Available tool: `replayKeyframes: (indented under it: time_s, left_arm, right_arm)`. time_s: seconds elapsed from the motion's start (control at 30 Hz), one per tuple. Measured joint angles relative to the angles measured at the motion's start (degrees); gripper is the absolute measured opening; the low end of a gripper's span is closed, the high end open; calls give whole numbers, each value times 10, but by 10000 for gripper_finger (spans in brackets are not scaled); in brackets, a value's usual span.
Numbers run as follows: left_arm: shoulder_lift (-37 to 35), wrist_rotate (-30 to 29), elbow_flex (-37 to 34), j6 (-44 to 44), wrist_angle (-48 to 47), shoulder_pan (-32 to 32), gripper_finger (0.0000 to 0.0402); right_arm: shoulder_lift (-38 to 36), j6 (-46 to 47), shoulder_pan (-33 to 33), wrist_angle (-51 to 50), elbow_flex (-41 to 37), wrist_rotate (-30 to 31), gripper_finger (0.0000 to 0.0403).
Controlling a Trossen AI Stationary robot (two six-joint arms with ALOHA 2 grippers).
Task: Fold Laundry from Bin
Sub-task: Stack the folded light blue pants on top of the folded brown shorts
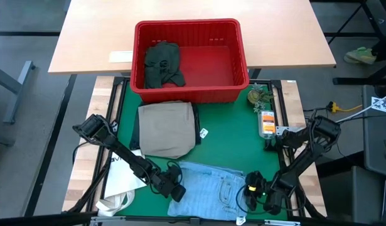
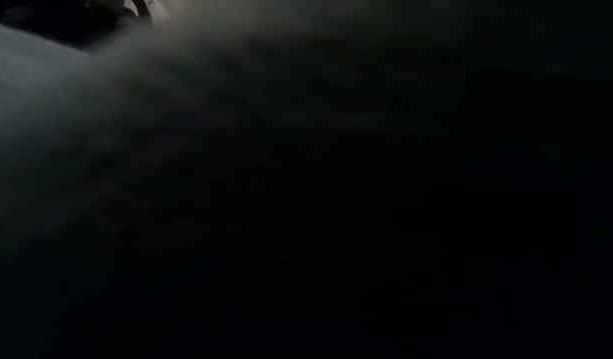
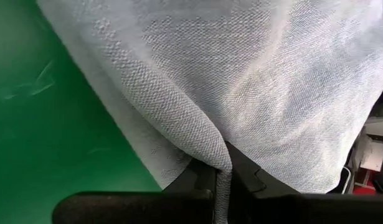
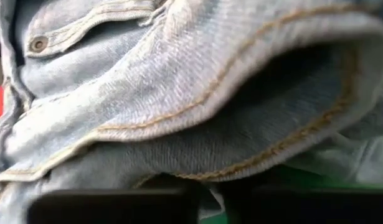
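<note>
The green surface (image 1: 230,135) carries most of the things, and the red bin (image 1: 191,59) at its far edge serves as landmark. Inside the bin, towards its left wall, lies a crumpled dark green piece (image 1: 162,64). Just in front of the bin, touching its near wall, lie folded khaki trousers (image 1: 167,129) on top of a darker garment. Well in front of the bin, at the near edge of the surface, lie the light blue jeans (image 1: 208,188), rumpled. A white tote bag (image 1: 120,185) lies left of them, half off the green.

The left hand (image 1: 176,190) sits at the jeans' left edge, clenched on a fold of the light blue cloth, seen pinched between its fingers (image 3: 197,199). The right hand (image 1: 254,190) is at the jeans' right edge against the stitched waistband; whether it grips I cannot tell.
</note>
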Motion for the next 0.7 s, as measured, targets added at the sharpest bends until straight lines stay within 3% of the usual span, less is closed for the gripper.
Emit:
replayKeyframes:
  time_s: [0.07, 0.3, 0.43, 0.57, 0.7]
  left_arm:
    - [-2, -1, 0, 14, 10, 0, 2]
    - [-61, -19, 0, 60, 13, 5, 2]
    - [-92, -11, 0, 73, 12, 13, 1]
    - [-106, -11, 0, 73, 11, 17, 1]
    - [-120, -11, 0, 78, 13, 19, 1]
  right_arm:
    - [-7, -12, 0, 0, 0, -1, 16]
    - [-51, -27, 0, 0, 0, 7, 49]
    - [-67, -37, -9, 11, 0, 28, 26]
    - [-83, -95, -33, 35, 3, 31, 14]
    - [-100, -189, -63, 68, 18, 15, 28]
